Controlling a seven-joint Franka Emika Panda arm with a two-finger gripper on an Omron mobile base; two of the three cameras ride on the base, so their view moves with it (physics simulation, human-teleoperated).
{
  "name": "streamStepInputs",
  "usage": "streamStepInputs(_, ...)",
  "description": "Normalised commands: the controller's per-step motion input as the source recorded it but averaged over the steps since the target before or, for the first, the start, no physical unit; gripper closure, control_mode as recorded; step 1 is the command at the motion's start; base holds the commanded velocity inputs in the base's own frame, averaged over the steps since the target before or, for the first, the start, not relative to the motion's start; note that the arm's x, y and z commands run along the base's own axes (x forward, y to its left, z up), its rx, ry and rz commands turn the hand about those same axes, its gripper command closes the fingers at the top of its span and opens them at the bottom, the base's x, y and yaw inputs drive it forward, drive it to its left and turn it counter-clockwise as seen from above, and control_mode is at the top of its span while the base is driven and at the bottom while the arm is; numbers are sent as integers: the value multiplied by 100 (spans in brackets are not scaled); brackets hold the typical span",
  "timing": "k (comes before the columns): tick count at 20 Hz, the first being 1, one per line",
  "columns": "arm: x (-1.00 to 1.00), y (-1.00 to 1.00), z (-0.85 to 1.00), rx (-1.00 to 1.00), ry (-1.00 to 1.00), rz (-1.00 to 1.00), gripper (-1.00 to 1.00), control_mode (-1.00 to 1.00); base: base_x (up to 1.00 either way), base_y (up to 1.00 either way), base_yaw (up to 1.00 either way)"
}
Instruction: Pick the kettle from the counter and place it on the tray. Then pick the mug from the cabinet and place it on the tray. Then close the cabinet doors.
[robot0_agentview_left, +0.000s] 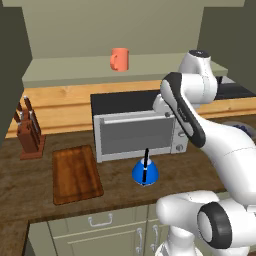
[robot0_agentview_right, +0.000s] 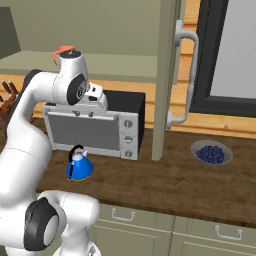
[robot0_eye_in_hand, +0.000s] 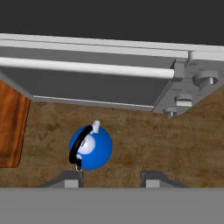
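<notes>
The blue kettle (robot0_agentview_left: 145, 172) (robot0_agentview_right: 79, 167) stands on the dark wood counter (robot0_agentview_left: 190, 170) in front of the toaster oven, its black handle upright. In the hand view the kettle (robot0_eye_in_hand: 90, 147) lies below and a little left of my gripper (robot0_eye_in_hand: 111, 180), which hangs well above it, open, with nothing between its fingers. The reddish-brown tray (robot0_agentview_left: 76, 173) lies flat to the kettle's left with nothing on it. The orange mug (robot0_agentview_left: 119, 59) stands on the shelf of the open cabinet (robot0_agentview_left: 75, 72). One cabinet door (robot0_agentview_right: 167, 75) stands swung out, its silver handle (robot0_agentview_right: 187, 75) facing right.
A silver toaster oven (robot0_agentview_left: 140, 127) sits just behind the kettle, under my hand. A wooden knife block (robot0_agentview_left: 29, 131) stands at the far left. A bowl of blue berries (robot0_agentview_right: 211, 152) rests on the counter to the right, below a dark-framed window (robot0_agentview_right: 230, 55).
</notes>
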Motion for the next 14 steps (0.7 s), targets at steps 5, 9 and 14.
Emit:
streamStepInputs(5,-20,3,-8,1,0,0,-100,-100,0,0,0)
streamStepInputs(9,-52,15,-33,-4,0,0,-100,-100,0,0,0)
streamStepInputs(14,-31,38,-33,0,0,-5,-100,-100,0,0,0)
